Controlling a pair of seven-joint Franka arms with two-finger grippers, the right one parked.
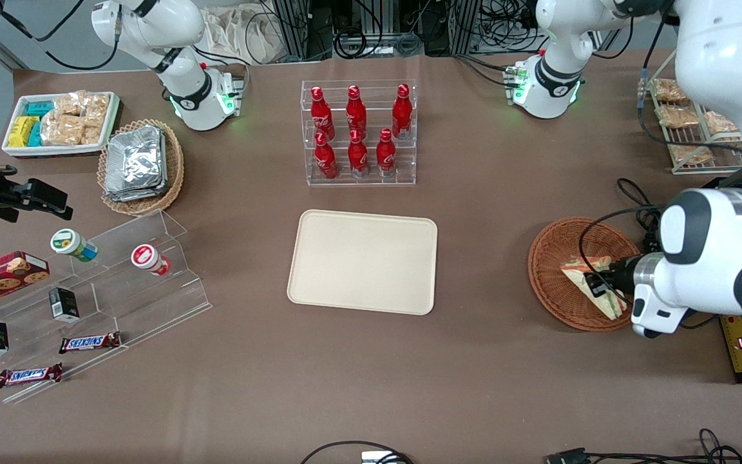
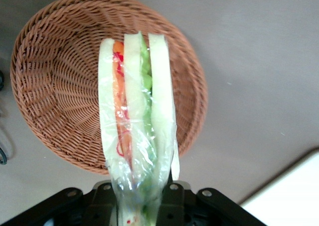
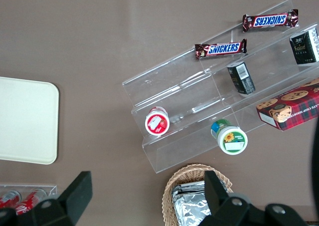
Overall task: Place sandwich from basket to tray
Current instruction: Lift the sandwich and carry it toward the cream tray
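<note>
Sandwich was the thing in the gripper: its fingers were clamped on the wrapped end of the wedge, with the pale bread and the orange, red and green layers standing out from them in clear wrap. In the wrist view it hung above the basket, clear of the weave, whose bowl held nothing else. From the front the gripper and the sandwich showed over the basket, at the working arm's end of the table. The tray lay bare at the middle of the table, well apart from the basket, its corner just in sight of the wrist camera. A clear rack of red bottles stood farther from the front camera than the tray.
</note>
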